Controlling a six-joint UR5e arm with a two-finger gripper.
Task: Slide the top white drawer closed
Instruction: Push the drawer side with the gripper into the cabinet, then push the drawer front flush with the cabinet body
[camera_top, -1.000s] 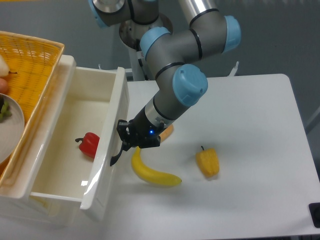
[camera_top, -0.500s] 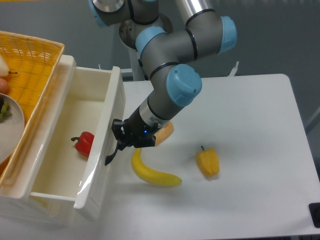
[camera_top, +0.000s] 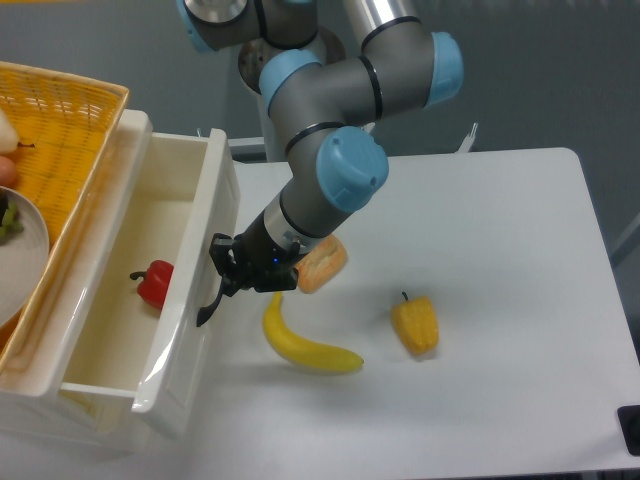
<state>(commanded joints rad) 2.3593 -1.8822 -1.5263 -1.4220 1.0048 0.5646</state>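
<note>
A high, angled view of a white table (camera_top: 520, 230) with a cabinet at the left edge and a grey-and-blue robot arm reaching down from the top centre.

Far to the left of the claw, a yellow wicker basket (camera_top: 60, 130) sits on top of the cabinet, with part of a pale plate (camera_top: 20, 255) showing at the frame edge. Just left of the claw is the top white drawer (camera_top: 190, 300), a glossy open box pulled out toward the table. Inside it, close to the front panel, lies a red pepper (camera_top: 150, 283). The drawer is partly open, with much of its interior exposed.

The claw (camera_top: 225, 285) is pressed against the outer face of the drawer front. Its dark fingers blend with the curved black handle, so it is not possible to tell whether they are apart, together, or gripping it.

Just right of the claw lies an orange-tan bread-like item (camera_top: 322, 265); slightly right and nearer the viewer, a banana (camera_top: 300, 345); farther right, a yellow pepper (camera_top: 415, 323).

The step in hand appears to be the push itself. The next move likely calls for steady pressure leftward, square to the drawer front, until it meets the cabinet.
</note>
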